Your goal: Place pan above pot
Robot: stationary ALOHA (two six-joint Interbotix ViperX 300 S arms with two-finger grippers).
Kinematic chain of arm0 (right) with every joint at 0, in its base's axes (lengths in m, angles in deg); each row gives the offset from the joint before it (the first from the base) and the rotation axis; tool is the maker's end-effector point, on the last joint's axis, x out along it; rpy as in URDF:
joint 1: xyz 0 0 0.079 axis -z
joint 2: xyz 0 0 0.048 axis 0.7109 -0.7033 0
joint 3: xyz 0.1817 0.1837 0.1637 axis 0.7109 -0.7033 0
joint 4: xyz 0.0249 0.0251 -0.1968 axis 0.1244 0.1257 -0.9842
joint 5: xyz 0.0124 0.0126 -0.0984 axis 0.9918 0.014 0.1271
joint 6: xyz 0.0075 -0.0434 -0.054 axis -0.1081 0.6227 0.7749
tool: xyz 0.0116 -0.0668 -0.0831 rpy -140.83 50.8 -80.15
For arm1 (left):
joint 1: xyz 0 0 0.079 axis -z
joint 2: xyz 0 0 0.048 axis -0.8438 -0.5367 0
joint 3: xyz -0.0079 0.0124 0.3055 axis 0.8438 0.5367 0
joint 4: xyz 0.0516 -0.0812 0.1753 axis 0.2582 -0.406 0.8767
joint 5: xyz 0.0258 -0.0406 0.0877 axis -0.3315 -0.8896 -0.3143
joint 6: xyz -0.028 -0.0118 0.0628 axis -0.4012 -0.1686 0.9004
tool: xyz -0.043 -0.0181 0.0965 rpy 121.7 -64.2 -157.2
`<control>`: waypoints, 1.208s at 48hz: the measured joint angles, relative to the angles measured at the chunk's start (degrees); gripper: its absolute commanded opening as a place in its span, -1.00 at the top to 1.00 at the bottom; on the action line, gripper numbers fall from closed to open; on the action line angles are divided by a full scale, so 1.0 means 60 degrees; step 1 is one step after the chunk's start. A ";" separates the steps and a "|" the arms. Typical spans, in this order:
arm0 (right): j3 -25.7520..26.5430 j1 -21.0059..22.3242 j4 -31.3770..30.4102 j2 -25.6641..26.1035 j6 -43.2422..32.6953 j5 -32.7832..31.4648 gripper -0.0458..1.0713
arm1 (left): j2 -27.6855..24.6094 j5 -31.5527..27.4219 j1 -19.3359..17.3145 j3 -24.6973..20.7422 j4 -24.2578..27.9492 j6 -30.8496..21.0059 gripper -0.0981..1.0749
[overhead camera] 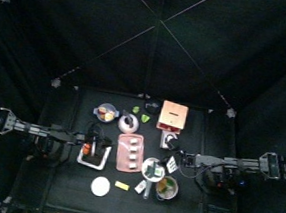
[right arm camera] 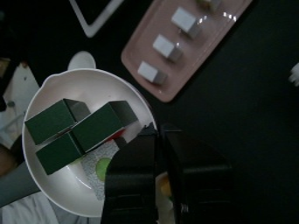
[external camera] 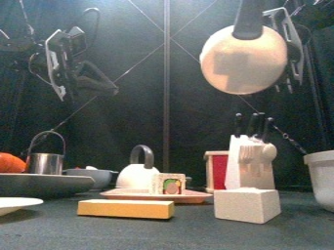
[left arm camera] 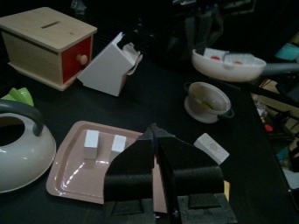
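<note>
My right gripper (right arm camera: 162, 140) is shut on the rim of the pan (right arm camera: 82, 122), a shallow round pan, pale inside, with several dark green blocks in it. The pan (external camera: 244, 59) hangs high above the table, its pale underside facing the front view. A grey handle (left arm camera: 275, 66) sticks out from it. The pot (left arm camera: 211, 98), metal-rimmed and yellow-green inside, stands on the table just below and beside the pan; its green inside (right arm camera: 107, 164) peeks out under the pan's edge. My left gripper (left arm camera: 158, 144) hovers shut beside a pink tray, holding nothing.
The pink tray (left arm camera: 100, 162) carries white blocks. Around it stand a white kettle (left arm camera: 17, 144), a knife block (left arm camera: 111, 66) and a wooden box (left arm camera: 47, 44). A white disc (overhead camera: 100, 185), a yellow block (external camera: 124, 208) and a white cube (external camera: 245, 205) lie near the front edge.
</note>
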 measured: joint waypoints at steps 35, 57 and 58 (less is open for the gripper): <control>0.0161 -0.2944 -0.6650 -0.0425 -0.9243 -0.4292 0.45 | 0.0000 0.0000 0.0029 0.0073 -0.0366 0.0015 0.19; -0.0015 -0.2622 -0.6636 -0.1509 -0.9316 -0.4131 0.44 | 0.0000 0.0000 0.0029 0.0073 -0.0366 0.0029 0.19; -0.0044 -0.2593 -0.6636 -0.1538 -0.9316 -0.4116 0.44 | 0.0000 -0.0015 0.0029 0.0073 -0.0366 0.0029 0.19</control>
